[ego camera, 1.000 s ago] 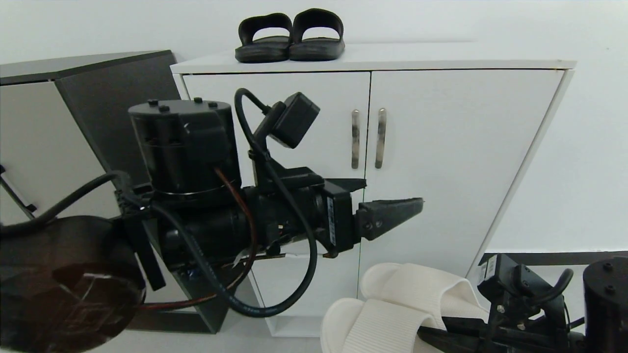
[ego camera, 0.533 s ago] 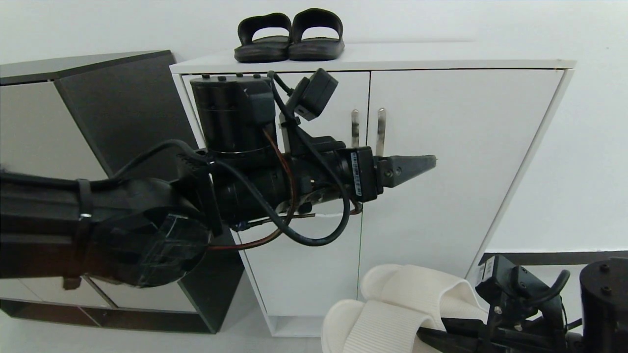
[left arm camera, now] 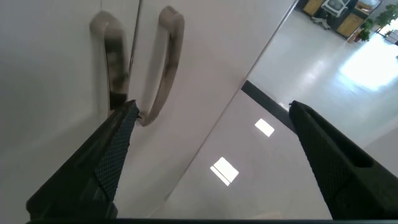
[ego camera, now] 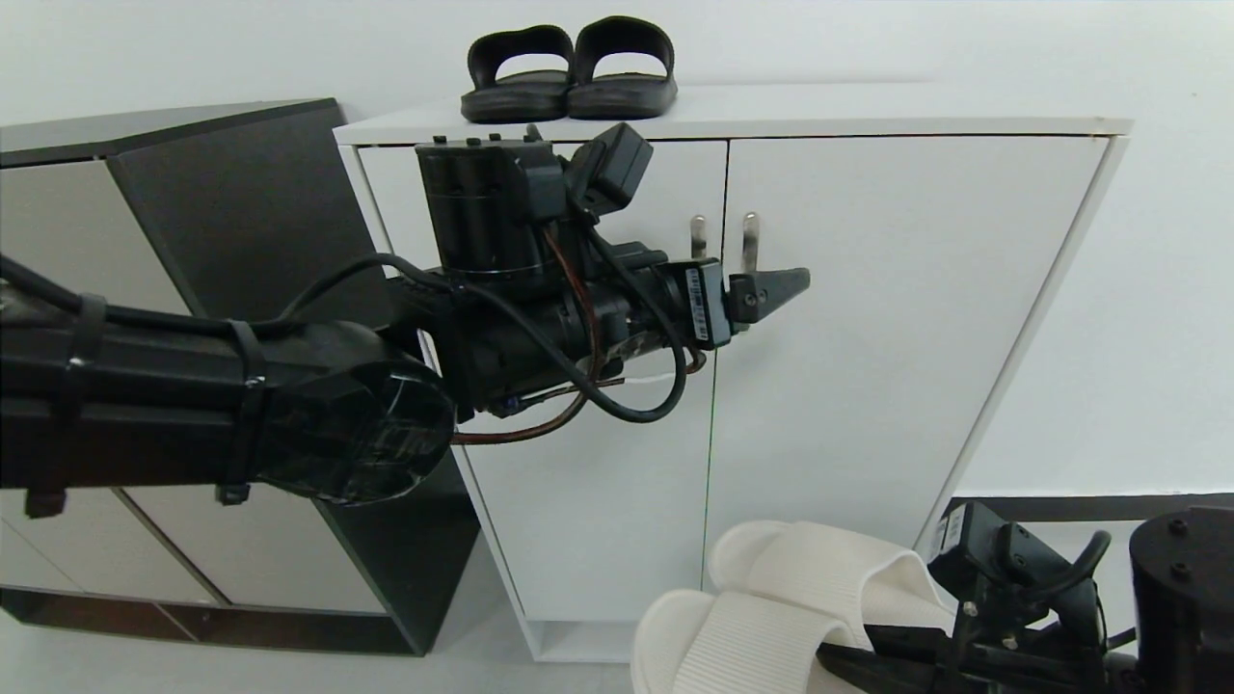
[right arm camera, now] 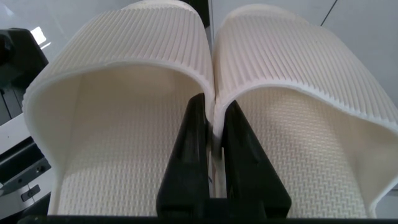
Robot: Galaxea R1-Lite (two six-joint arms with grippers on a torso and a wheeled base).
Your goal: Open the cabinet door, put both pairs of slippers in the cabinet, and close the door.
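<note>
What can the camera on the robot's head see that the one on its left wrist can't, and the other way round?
Head camera, not the wrist one: the black slippers on top of the white cabinet, the white slippers clamped in the right pincer, and a dark cabinet alongside.
Left wrist camera, not the head one: light patches on the glossy floor, and the wide gap of the open left pincer.
Both: the two metal door handles on the shut doors, with that pincer close to them.
</note>
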